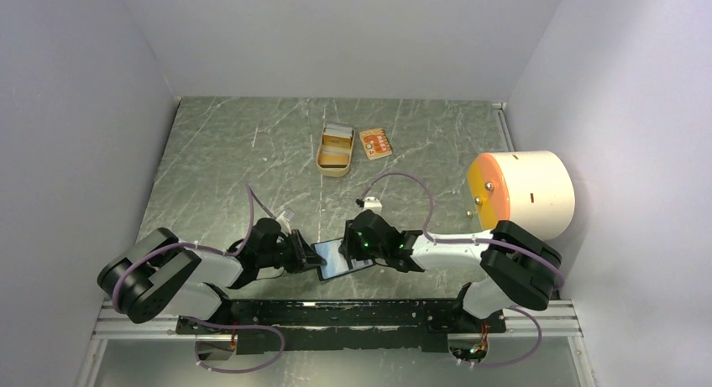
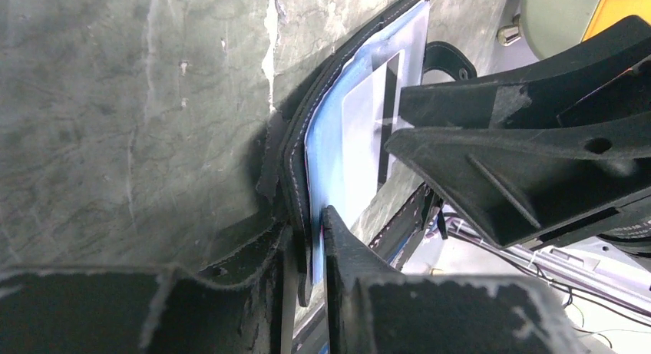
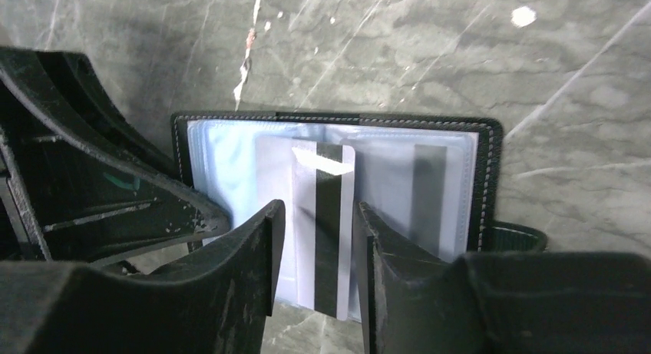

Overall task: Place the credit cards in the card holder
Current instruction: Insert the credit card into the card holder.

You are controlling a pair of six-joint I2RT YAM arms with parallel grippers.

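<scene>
**Sliding the pale card into the holder**

My right pincer has one finger on each long side of the pale card. One finger touches the card's edge. On the other side I see a thin gap, so I cannot tell if it is really squeezing. The card lies over the open card holder, which sits near the front of the table, between the two arms. The card's near end sticks out past the holder's edge. I cannot tell if its far end is in a pocket yet. My left pincer is pressed shut on the holder's side edge.

To do this well, I think I should push slowly and straight along the card's long side. The left pincer should hold firm so the holder does not slide. If the card tilts, a corner may catch on a pocket's lip.

The card is thin and grey-white, with a black stripe down it. The holder is black with pale stitching, light blue inside, with see-through pockets. The orange card lies far back, just beside a gold tin.
</scene>
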